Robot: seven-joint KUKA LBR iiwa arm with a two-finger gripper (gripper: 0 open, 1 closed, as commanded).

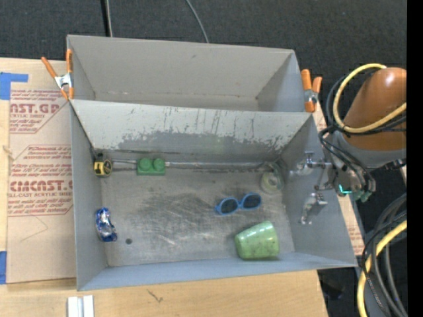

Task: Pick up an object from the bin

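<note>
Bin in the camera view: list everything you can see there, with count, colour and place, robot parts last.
bin: one, grey metal, middle of the view
block: one, green, back left, against the back wall
small thing: one, yellow and black, back left corner
crumpled thing: one, blue and white, front left
sunglasses: one pair, blue, right of centre
cup: one, pale green, on its side, front right
round thing: one, pale, back right, kind unclear
gripper: one, metal, over the bin's right wall
arm cover: one, orange, with cables, right of the bin
</note>
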